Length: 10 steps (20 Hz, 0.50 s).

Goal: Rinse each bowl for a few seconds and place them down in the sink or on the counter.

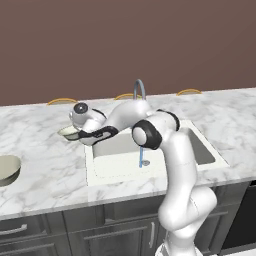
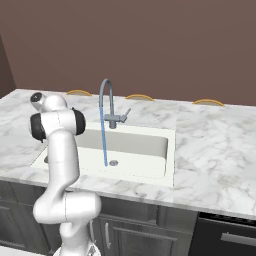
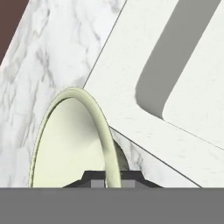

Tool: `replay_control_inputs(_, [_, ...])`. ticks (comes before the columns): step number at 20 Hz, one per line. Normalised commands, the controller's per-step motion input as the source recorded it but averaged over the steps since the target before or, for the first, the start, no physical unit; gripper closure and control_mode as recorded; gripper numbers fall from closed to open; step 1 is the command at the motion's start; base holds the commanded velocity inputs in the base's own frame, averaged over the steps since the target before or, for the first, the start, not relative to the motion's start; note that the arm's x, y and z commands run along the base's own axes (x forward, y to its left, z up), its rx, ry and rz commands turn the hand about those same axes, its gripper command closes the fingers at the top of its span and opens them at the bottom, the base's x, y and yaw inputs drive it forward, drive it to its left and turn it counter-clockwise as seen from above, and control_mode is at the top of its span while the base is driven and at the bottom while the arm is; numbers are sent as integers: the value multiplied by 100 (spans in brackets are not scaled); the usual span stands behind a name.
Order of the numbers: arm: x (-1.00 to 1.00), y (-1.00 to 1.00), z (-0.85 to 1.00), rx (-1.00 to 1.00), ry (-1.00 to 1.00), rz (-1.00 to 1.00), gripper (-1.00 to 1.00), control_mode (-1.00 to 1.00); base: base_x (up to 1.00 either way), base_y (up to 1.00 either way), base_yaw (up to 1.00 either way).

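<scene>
My gripper (image 1: 76, 134) is shut on the rim of the smaller cream bowl (image 1: 67, 132), just left of the sink (image 1: 115, 150). In the hand view the gripper (image 3: 107, 178) pinches the bowl (image 3: 70, 148) by its pale rim, the bowl standing on edge in that view, low over the counter (image 3: 52, 57) beside the sink's edge (image 3: 131, 87). Whether the bowl touches the marble I cannot tell. The larger grey-beige bowl (image 1: 7, 169) sits on the counter (image 1: 45, 170) at the far left. A thin stream of water (image 1: 141, 155) runs from the faucet (image 1: 139, 87) into the basin.
The grey gooseneck faucet (image 2: 105, 95) stands behind the sink (image 2: 135, 145) with the water stream (image 2: 104, 142) falling near the drain (image 2: 113, 162). Marble counter (image 2: 215, 150) stretches right of the basin. Curved yellow chair backs (image 1: 62, 100) show beyond the counter's far edge.
</scene>
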Motion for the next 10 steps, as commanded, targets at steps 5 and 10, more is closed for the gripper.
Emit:
replay_control_inputs(5, [15, 19, -27, 8, 0, -2, 100, -100, 0, 0, 0])
replay_control_inputs(10, [12, 19, -29, 7, 0, -2, 100, -100, 0, 0, 0])
